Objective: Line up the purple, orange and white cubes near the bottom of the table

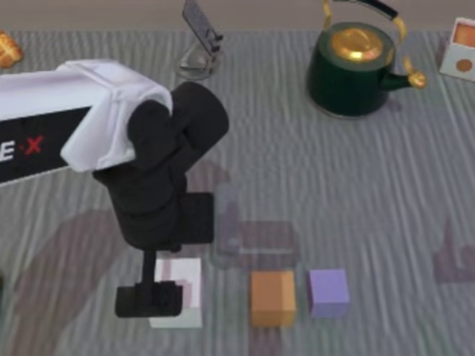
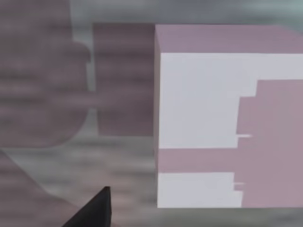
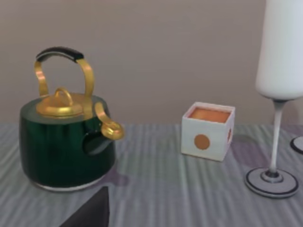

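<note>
Near the bottom edge of the grey, finely ribbed worktop [image 1: 356, 193], left of centre in the top view, the left arm's black two-finger hand [image 1: 148, 300] hangs over the large matte white cube [image 1: 182, 297]. Its dark body covers the cube's left part. Cannot tell how far the fingers are spread, or whether they touch the cube. The left wrist view is filled mostly by the white cube's face [image 2: 199, 127], crossed by blocky shadow, with one dark fingertip [image 2: 97, 210] beside it and apart from it.

Right of the white cube, in the same row: the tan-orange matte cube [image 1: 272, 297], then the smaller lavender-purple matte cube [image 1: 329, 292]. A narrow gap between orange and purple, about a cube's width between white and orange; none touching. All sit flat on the worktop.

Farther back, toward the top of the view: a dark green kettle with brass lid and handle [image 1: 358, 67], right of centre. A small dark phone stand [image 1: 200, 41] left of it. At the far right edge, a white box with an orange face and brown dot [image 1: 462, 50].

Right arm not seen from above. Its wrist camera shows the kettle [image 3: 66, 142], the white box [image 3: 208, 130] and a white stemmed glass [image 3: 277, 94].
</note>
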`<state>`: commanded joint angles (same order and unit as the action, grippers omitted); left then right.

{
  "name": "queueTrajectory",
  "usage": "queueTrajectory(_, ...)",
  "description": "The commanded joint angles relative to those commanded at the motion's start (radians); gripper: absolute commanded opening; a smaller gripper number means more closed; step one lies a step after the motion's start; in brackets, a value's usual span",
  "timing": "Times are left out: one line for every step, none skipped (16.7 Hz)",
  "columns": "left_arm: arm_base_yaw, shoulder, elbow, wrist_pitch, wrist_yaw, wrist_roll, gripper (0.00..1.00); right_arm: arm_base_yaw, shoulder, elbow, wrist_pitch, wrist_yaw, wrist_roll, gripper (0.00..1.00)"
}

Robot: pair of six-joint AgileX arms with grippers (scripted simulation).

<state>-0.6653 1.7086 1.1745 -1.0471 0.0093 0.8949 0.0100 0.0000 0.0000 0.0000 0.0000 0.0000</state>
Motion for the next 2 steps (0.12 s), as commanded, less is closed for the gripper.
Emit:
queueTrajectory(0.002, -0.010, 0.012, -0.016, 0.000, -0.001, 1.00, 0.000, 0.000, 0.000, 0.000, 0.000, 0.000, 1.00)
queueTrajectory(0.003, -0.013, 0.016, -0.021, 0.000, -0.001, 1.00, 0.000, 0.000, 0.000, 0.000, 0.000, 0.000, 1.00)
